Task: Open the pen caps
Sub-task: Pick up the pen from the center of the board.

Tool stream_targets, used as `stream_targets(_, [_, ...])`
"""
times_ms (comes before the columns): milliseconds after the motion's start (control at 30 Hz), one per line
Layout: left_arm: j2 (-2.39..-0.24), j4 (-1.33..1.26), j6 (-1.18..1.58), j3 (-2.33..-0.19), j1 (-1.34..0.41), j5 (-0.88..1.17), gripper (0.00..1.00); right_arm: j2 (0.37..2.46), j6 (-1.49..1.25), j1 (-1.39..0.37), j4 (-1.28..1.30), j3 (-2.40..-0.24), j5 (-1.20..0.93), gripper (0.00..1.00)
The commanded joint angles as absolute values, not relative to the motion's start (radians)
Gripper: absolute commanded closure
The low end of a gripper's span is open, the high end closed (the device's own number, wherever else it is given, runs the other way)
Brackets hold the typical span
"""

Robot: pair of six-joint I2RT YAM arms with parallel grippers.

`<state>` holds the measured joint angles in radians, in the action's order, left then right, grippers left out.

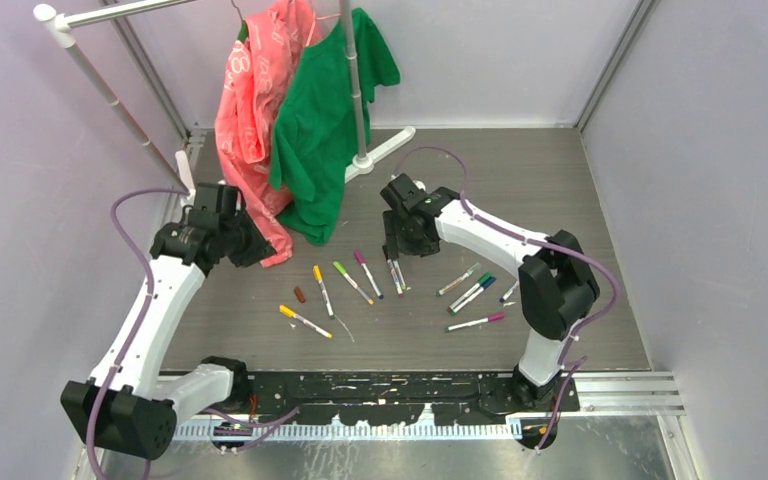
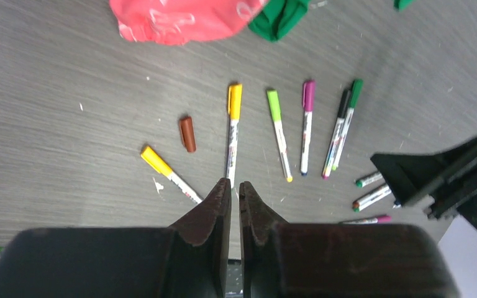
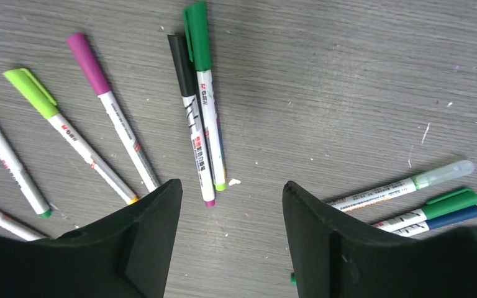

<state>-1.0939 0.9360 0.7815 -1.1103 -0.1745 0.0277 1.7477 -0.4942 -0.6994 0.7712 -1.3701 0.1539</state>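
The pens (image 1: 368, 275) lie fanned on the grey table (image 1: 580, 190) between the arms, most with their pen caps (image 3: 87, 54) on. In the right wrist view red and black print runs along the barrels, too small to read. There the right gripper (image 3: 231, 184) hangs over the black-capped pen (image 3: 195, 136) and green-capped pen (image 3: 211, 124), fingers wide apart and empty. The left wrist view shows the left gripper (image 2: 235, 184) pressed nearly together on nothing, and a loose brown cap (image 2: 187, 133) that the right wrist camera misses. Both the overhead camera and the left wrist camera take in the red and green garments (image 1: 290, 110).
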Motion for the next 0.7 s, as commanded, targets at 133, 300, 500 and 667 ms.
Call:
stream_targets(133, [-1.056,0.948,0.808,-1.048,-0.247,0.049,0.9,1.834,-0.467,-0.722,0.741,-1.417,0.138,0.38])
stream_targets(300, [-1.08,0.925,0.804,-1.036,-0.262,0.049,0.9,1.88,-0.464,-0.723,0.727,-1.43,0.124,0.41])
stream_targets(500, [-1.1,0.911,0.799,-1.033,-0.268,0.052,0.91,1.922,-0.456,-0.724,0.715,-1.443,0.13,0.42])
stream_targets(667, [-1.108,0.904,0.795,-1.037,-0.269,0.051,0.91,1.936,-0.446,-0.724,0.71,-1.454,0.152,0.43])
